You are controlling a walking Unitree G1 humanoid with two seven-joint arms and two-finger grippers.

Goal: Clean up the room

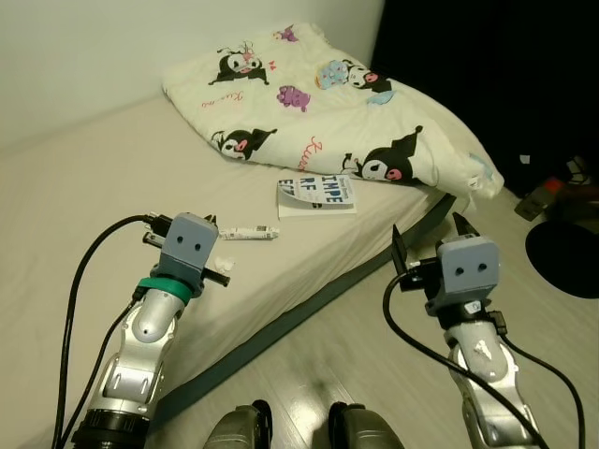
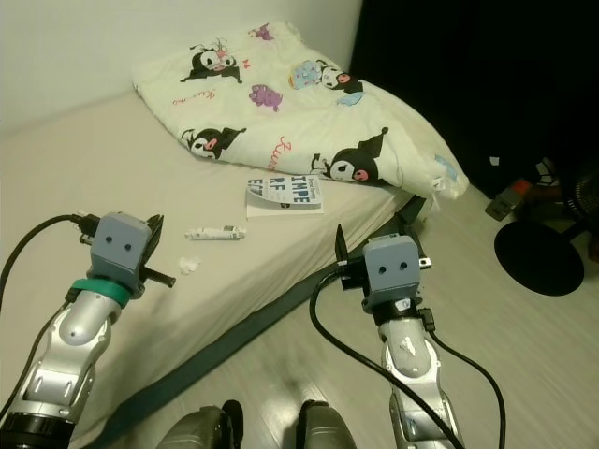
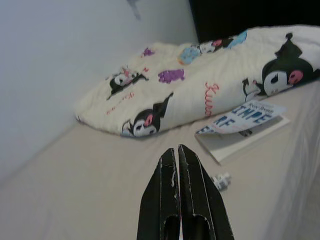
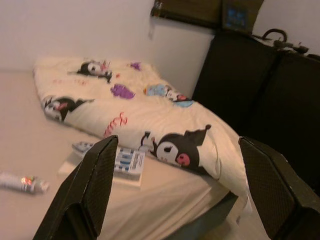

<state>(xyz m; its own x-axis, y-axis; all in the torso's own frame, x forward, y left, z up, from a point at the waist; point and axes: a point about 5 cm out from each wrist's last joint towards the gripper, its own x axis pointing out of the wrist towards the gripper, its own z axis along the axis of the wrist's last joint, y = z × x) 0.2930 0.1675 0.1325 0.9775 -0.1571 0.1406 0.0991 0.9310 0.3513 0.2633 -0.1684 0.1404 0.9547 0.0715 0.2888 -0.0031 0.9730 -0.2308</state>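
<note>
The left gripper (image 1: 208,245) hovers over the bed (image 1: 75,187) at about 8 o'clock in the head view, its silver arm rising from the bottom corner with a green band at the wrist. In the left wrist view its jaws are pressed together with nothing between them, pointing toward the bedding. Just beside its tip, at roughly 3 o'clock from it, lies a small white tube (image 1: 248,232) flat on the sheet, and a crumpled white scrap (image 1: 225,262) sits near the gripper's housing, toward the mattress edge.

Further toward the centre, a book (image 1: 316,195) with a blue-and-white cover lies flat on the bed, one page or cover leaf curled up (the wrist views show this lifted leaf more plainly). Its far edge is touching or tucked just under the rumpled comforter (image 1: 318,103), cream with cartoon characters, which spreads from 11 o'clock to 2 o'clock and hangs over the bed's corner.

The right gripper (image 2: 374,245) is at about 4 o'clock, held above the pale wood floor (image 1: 393,393) just beside the bed's dark base. Its jaws stand wide apart and empty, aimed at the comforter's corner.

At 3 o'clock a round black base (image 1: 562,260) rests on the floor, well apart from the bed.
</note>
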